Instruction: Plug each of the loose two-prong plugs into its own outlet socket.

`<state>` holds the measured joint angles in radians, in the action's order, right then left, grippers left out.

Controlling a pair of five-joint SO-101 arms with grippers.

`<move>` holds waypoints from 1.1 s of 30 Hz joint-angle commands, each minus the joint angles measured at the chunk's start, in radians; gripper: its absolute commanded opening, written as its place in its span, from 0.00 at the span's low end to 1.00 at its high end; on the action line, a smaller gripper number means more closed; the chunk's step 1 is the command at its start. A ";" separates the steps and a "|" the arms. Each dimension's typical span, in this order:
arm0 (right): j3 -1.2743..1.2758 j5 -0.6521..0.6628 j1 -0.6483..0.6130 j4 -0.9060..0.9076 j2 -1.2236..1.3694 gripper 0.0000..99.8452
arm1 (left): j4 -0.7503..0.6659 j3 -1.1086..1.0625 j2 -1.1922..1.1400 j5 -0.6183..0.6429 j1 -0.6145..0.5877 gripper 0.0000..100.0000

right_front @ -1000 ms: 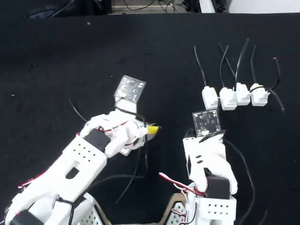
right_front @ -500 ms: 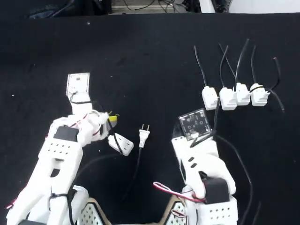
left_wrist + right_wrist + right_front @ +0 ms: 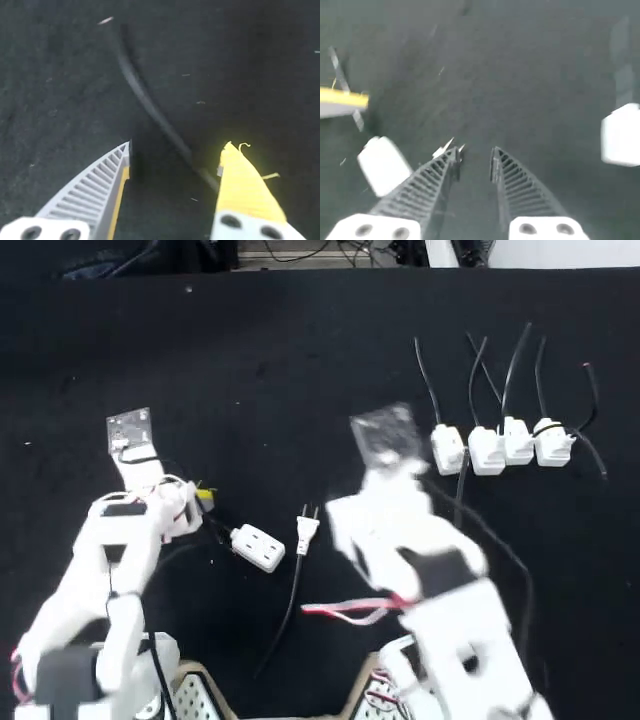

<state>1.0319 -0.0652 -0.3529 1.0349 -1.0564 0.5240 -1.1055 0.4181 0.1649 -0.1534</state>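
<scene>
Hiding under its own white arm in the high view, the right gripper [image 3: 475,150] is showing itself in its wrist view. There its two dark ribbed fingers are standing slightly parted, with nothing between them. Small pale points are sitting right at one fingertip, too hard to make out to say whether they are prongs.

The white outlet socket block [image 3: 258,547] is lying on the black cloth table [image 3: 300,340]. The loose white two-prong plug [image 3: 306,530] is lying just beside that block, apart from it and with its prongs pointing away from the arms' bases. Its black cord is trailing off toward the bases. In the right wrist view the block is appearing to one side of the parted fingers, near them but not between them.

The left gripper [image 3: 177,147] is hanging near the block, on the side opposite the plug. Its fingers, one grey and one yellow, are spread wide over a thin black cable [image 3: 150,107] and are gripping nothing. Which thing that cable belongs to I cannot tell.

Well beyond the plug from the block, a row of four white plugged units [image 3: 500,447] is sitting with black wires fanning out.
</scene>
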 commanded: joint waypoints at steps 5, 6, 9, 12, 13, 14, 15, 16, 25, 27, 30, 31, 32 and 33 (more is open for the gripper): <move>-0.058 -0.127 -0.101 -0.261 0.464 0.11 | 0.209 0.343 -0.307 0.075 -0.166 0.28; -0.056 -0.129 -0.104 -0.282 0.503 0.11 | 0.242 0.377 -0.328 0.077 -0.194 0.28; -0.059 -0.129 -0.124 -0.338 0.598 0.11 | 0.284 0.424 -0.373 0.094 -0.259 0.28; -0.059 -0.130 -0.150 -0.377 0.674 0.11 | 0.287 0.430 -0.381 0.155 -0.302 0.28; -0.062 -0.130 -0.158 -0.384 0.693 0.11 | 0.288 0.430 -0.381 0.170 -0.312 0.28; -0.065 -0.133 -0.158 -0.387 0.710 0.11 | 0.288 0.430 -0.381 0.184 -0.323 0.28; -0.067 -0.152 -0.158 -0.388 0.722 0.11 | 0.290 0.430 -0.381 0.199 -0.332 0.28; -0.067 -0.181 -0.155 -0.390 0.733 0.11 | 0.290 0.429 -0.381 0.215 -0.341 0.28; -0.068 -0.270 -0.169 -0.384 0.773 0.11 | 0.334 0.452 -0.379 0.252 -0.360 0.28; -0.082 -0.270 -0.180 -0.376 0.788 0.15 | 0.371 0.472 -0.379 0.252 -0.360 0.28; -0.117 -0.272 -0.181 -0.342 0.828 0.20 | 0.405 0.486 -0.379 0.253 -0.363 0.28; -0.131 -0.272 -0.181 -0.330 0.845 0.20 | 0.408 0.487 -0.379 0.253 -0.363 0.28; -0.145 -0.272 -0.181 -0.318 0.862 0.19 | 0.413 0.492 -0.373 0.253 -0.361 0.28; -0.157 -0.272 -0.181 -0.308 0.877 0.17 | 0.416 0.492 -0.361 0.253 -0.360 0.28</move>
<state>0.9536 -0.3261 -0.5155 0.6897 -0.2217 0.9168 -0.6651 0.0391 0.4089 -0.5017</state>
